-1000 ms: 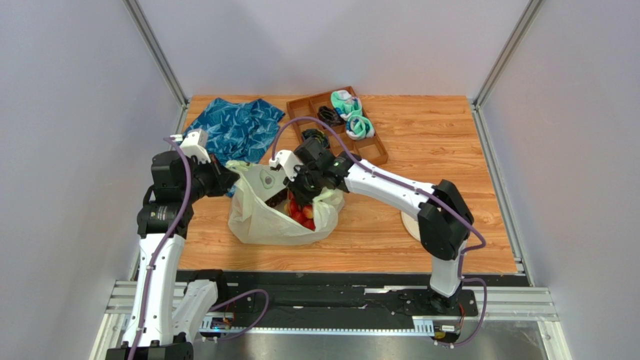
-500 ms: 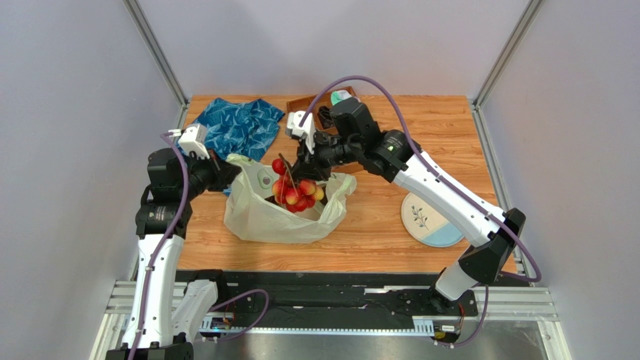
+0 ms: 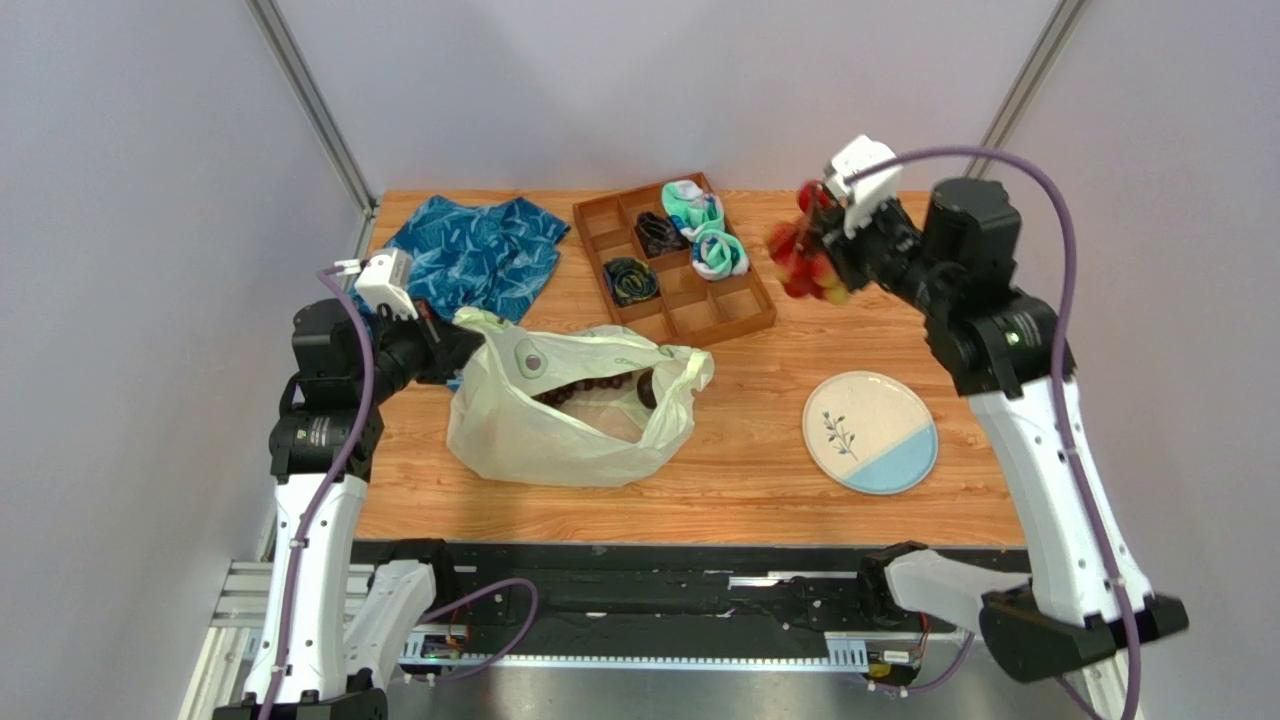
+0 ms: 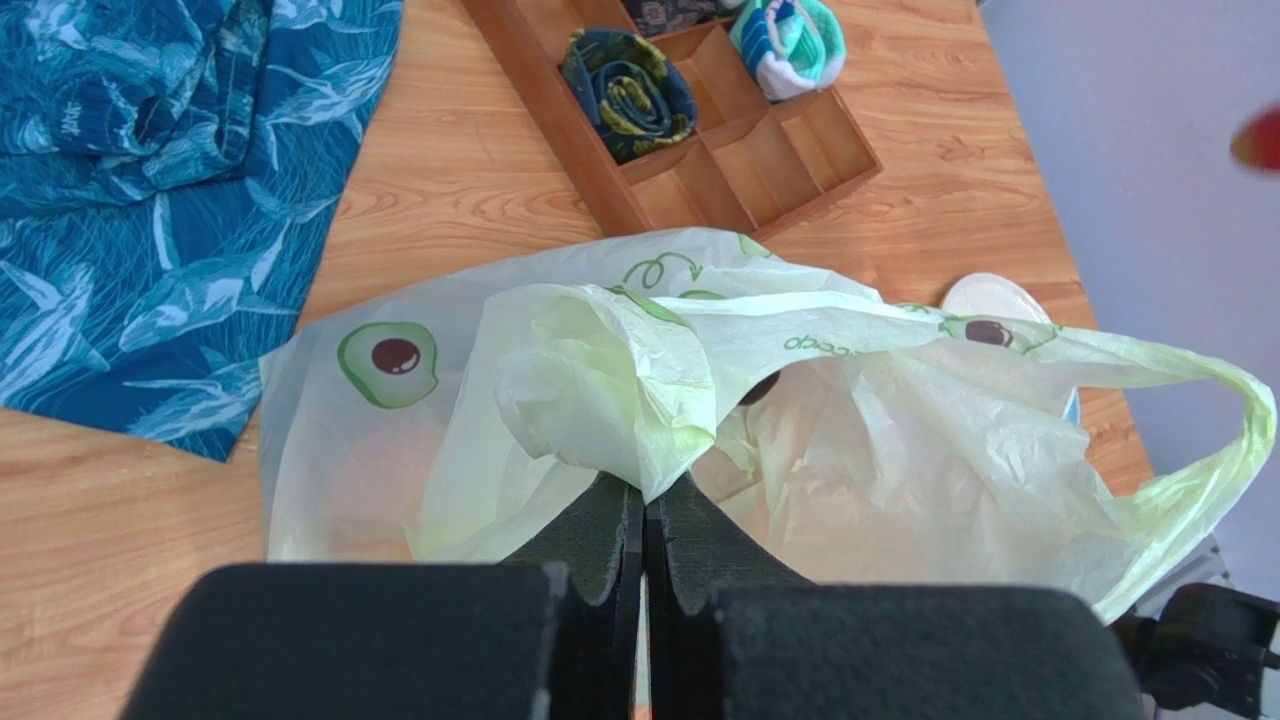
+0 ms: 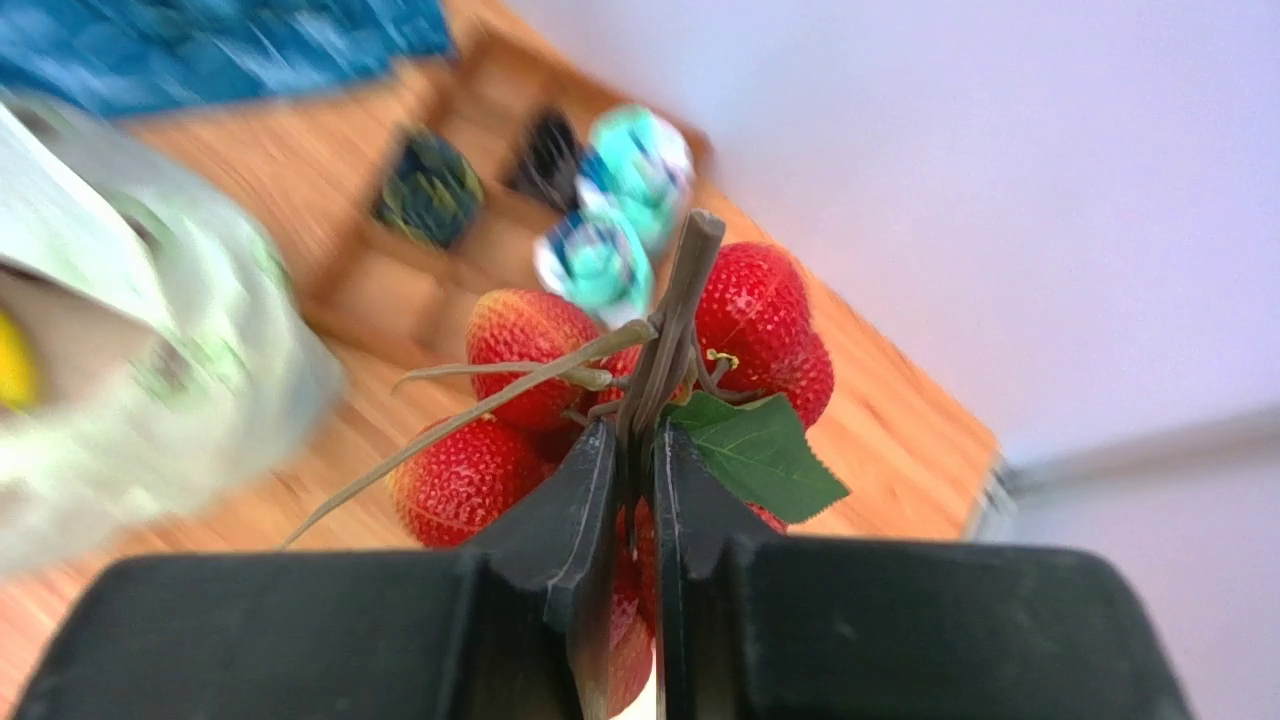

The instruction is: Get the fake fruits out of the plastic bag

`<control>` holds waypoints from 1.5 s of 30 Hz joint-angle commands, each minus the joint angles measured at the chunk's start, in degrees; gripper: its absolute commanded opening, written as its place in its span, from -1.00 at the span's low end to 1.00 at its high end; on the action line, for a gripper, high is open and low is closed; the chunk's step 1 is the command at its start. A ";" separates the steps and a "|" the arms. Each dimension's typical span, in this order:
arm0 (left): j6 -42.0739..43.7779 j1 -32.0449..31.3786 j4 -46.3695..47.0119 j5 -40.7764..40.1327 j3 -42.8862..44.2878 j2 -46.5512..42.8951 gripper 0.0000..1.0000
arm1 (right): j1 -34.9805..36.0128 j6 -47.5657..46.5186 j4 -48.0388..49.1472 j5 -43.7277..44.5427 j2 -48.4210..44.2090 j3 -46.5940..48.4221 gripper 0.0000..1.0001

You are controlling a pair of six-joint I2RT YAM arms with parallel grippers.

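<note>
- Bag (image 3: 519, 435) lies crumpled on the left half of the counter (image 3: 751, 480), its mouth gaping upward. My left end effector (image 4: 646, 503) is clamped tight on a fold of the bag's far-left rim and holds that side up.
- Plate (image 3: 869, 432) sits on the counter to the right of the bag, well apart from it. Nothing lies on it, and I judge it a likely landing spot for the fruits.
- Red bunch (image 3: 804, 267) is out of the bag. It hangs in the air over the far right of the counter, just past the tray (image 3: 747, 318), with its stem pinched between the nearly closed jaws of my right end effector (image 5: 634, 435). It is lifted clear but not yet set down.
- Dark fruit (image 3: 589, 393) shows in the bag's mouth, so at least that much is left inside. I cannot tell how many pieces there are.
- Yellow patch (image 5: 12, 360) shows at the bag in my right wrist view. It may be another fruit but is too blurred to name. By my reckoning the job is at an early stage, with one fruit out, none placed and more to fetch.
</note>
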 commanded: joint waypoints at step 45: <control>4.23 0.00 -0.87 3.85 -1.78 -0.45 -1.00 | 4.56 -4.42 -27.94 -13.12 26.68 22.25 0.98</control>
